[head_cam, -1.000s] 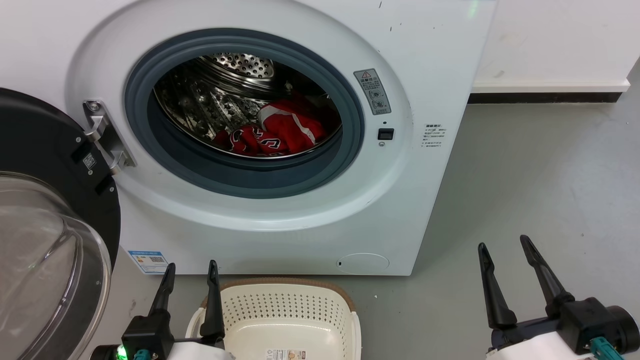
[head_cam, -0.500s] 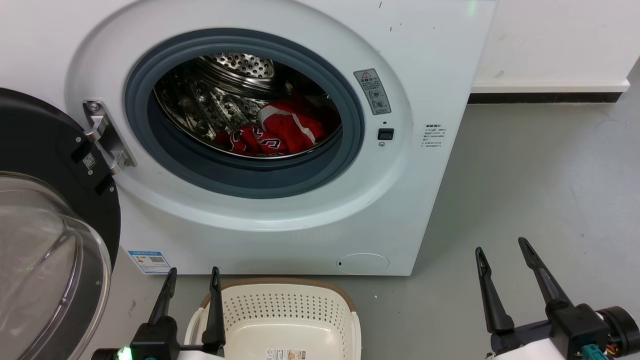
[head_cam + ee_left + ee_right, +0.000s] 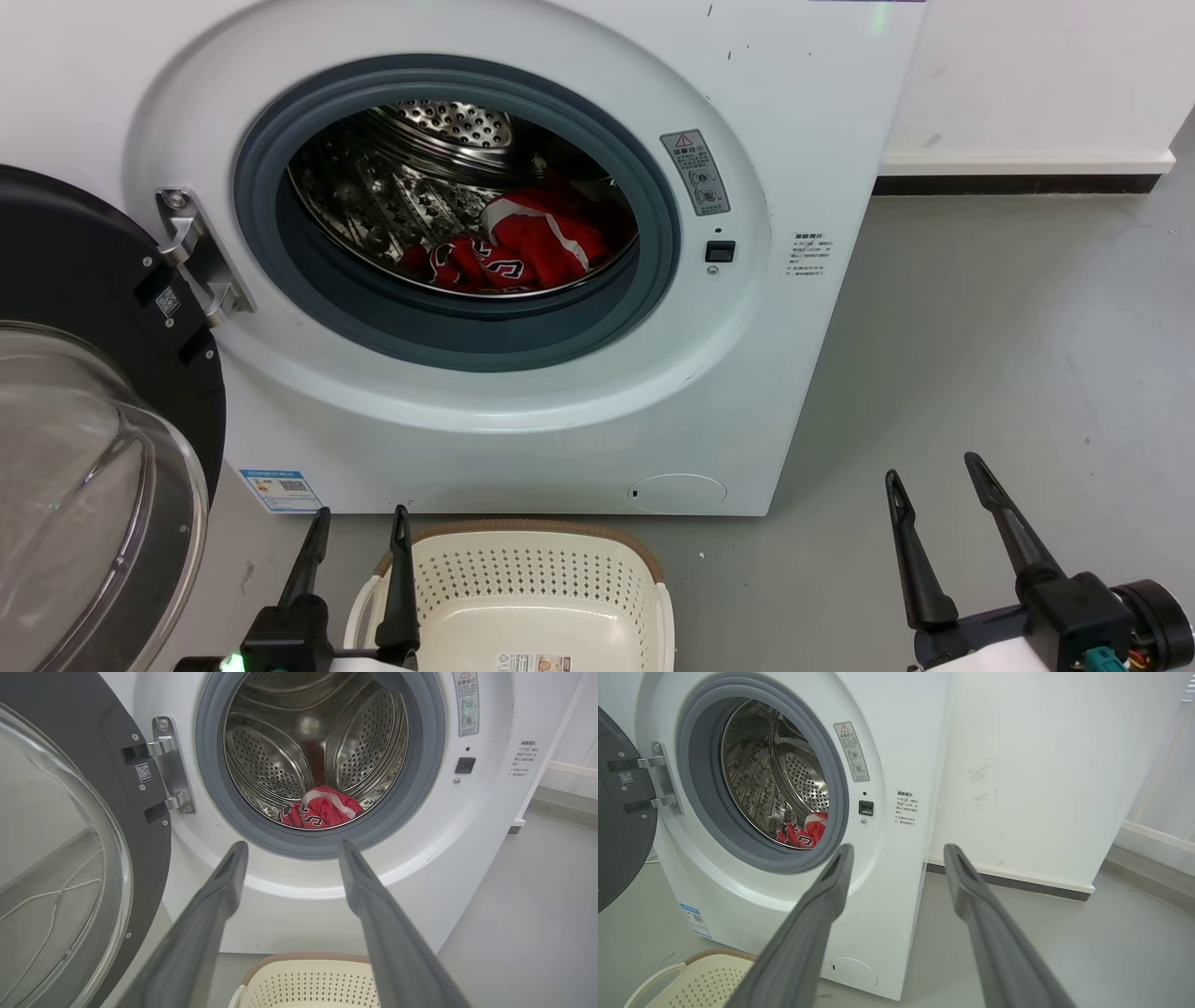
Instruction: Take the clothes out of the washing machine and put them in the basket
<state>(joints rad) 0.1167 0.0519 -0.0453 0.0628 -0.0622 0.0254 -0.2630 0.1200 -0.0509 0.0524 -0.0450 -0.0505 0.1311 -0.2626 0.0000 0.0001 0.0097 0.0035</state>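
**drumroll_99:** Going left to right: the glass door (image 3: 93,373) is swung wide open. The left pincer (image 3: 362,511) sits low just beside the basket (image 3: 532,569), fingers spread, holding nothing. Basket looks empty, so I'd guess the step is the first reach in?

**sockgoblin:** Yeah, that's my read. The clothes (image 3: 518,247) are a red heap on the bottom of the drum, a bit right of centre, inside the washing machine (image 3: 794,140). The basket's on the floor right under the porthole. In the left wrist view the heap sits just about between that pincer's fingers, so I'd use that arm. Lift it over the grey seal lip, keep it spread, dip onto the heap and pinch a fat fold, not a thin edge. Mind the door on that side.

**drumroll_99:** Which way does the heap point?

**sockgoblin:** It's crumpled, so there's no real front. Long axis runs roughly side to side across the drum floor, with the lettering at the left end and a white-trimmed hump at the right. The right pincer (image 3: 934,467) is over bare floor (image 3: 980,327) right of the machine, also spread and empty.
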